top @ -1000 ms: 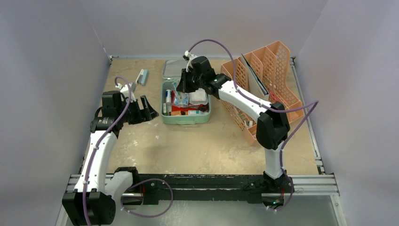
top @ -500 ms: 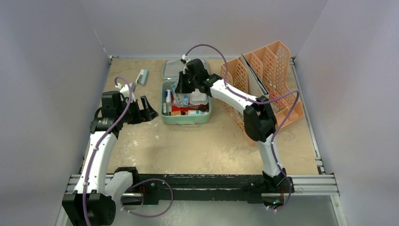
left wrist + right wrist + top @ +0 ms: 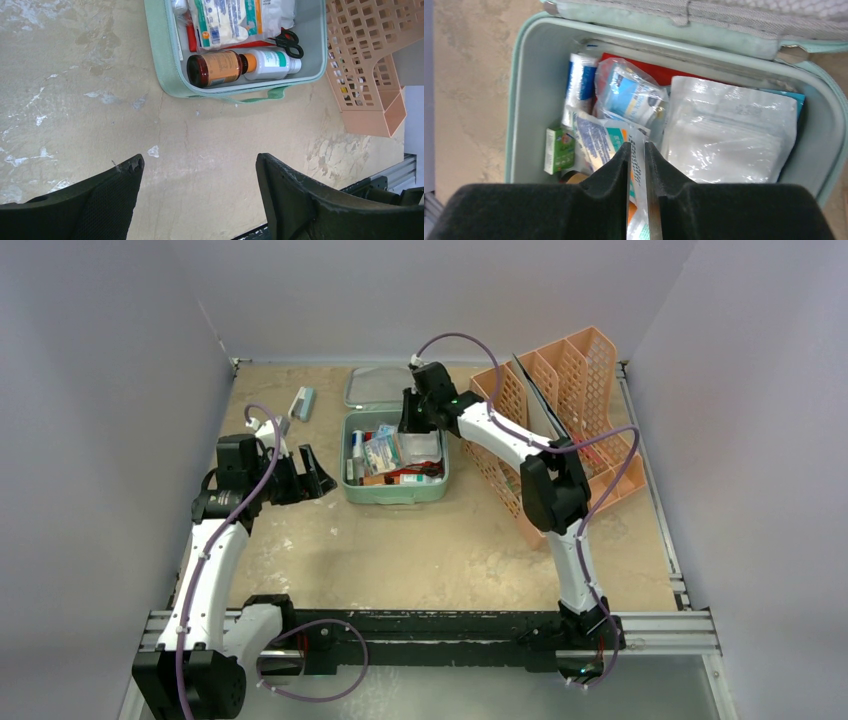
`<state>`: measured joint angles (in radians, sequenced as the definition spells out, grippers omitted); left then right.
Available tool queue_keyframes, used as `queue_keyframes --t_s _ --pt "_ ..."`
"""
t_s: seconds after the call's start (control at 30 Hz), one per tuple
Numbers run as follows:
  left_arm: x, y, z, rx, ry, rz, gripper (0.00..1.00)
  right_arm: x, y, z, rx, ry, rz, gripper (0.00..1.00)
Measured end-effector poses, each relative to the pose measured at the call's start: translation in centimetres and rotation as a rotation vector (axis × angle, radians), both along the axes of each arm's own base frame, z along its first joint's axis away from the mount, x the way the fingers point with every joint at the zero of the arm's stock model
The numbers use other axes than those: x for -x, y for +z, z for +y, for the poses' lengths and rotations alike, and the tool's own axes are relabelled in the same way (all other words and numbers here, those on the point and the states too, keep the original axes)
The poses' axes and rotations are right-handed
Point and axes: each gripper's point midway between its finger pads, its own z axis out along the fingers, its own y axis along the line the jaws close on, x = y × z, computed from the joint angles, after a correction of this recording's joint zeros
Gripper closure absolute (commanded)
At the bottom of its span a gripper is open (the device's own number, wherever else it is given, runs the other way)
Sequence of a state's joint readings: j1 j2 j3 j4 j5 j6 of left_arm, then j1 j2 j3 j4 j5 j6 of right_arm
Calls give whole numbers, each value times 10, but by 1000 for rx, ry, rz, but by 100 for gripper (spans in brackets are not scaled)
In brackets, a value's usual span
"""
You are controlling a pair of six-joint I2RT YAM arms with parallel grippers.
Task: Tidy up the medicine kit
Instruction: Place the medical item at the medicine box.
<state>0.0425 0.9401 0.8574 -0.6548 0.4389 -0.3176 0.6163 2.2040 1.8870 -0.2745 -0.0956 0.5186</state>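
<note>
The medicine kit (image 3: 395, 496) is a mint-green box that stands open at the table's middle back, its lid (image 3: 375, 386) lying behind it. It also shows in the left wrist view (image 3: 167, 60) and the right wrist view (image 3: 519, 100). Inside are packets, a brown bottle (image 3: 215, 68), a white bottle (image 3: 270, 59) and small scissors (image 3: 290, 40). My right gripper (image 3: 408, 428) hangs over the box's back half, its jaws (image 3: 636, 145) open a narrow slit, empty, above a white, teal and orange packet (image 3: 599, 140). My left gripper (image 3: 318, 472) is open and empty (image 3: 197, 160), left of the box.
A peach mesh file rack (image 3: 570, 390) stands to the right of the box, close to the right arm (image 3: 370, 75). A small pale box (image 3: 303, 403) lies at the back left. Walls enclose the table on three sides.
My right gripper has moved down over the box, and the packet now shows on top of the contents. The left arm has not moved.
</note>
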Motion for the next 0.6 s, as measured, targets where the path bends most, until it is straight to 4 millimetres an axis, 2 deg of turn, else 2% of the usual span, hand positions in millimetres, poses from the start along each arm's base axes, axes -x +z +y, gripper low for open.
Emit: queue_keyframes --t_s 0.2,0.3,0.47,0.6 --pt "1 -1 0 -1 1 5 19 -1 -3 -14 79 -30 -20 76" --pt "2 -1 0 -1 1 8 18 -3 9 -17 93 -30 -57 72" --pt "2 -2 0 -2 2 10 17 0 38 -18 79 -9 -112 75" --pt "4 -3 1 -4 5 17 15 10 54 -2 19 64 -135 77"
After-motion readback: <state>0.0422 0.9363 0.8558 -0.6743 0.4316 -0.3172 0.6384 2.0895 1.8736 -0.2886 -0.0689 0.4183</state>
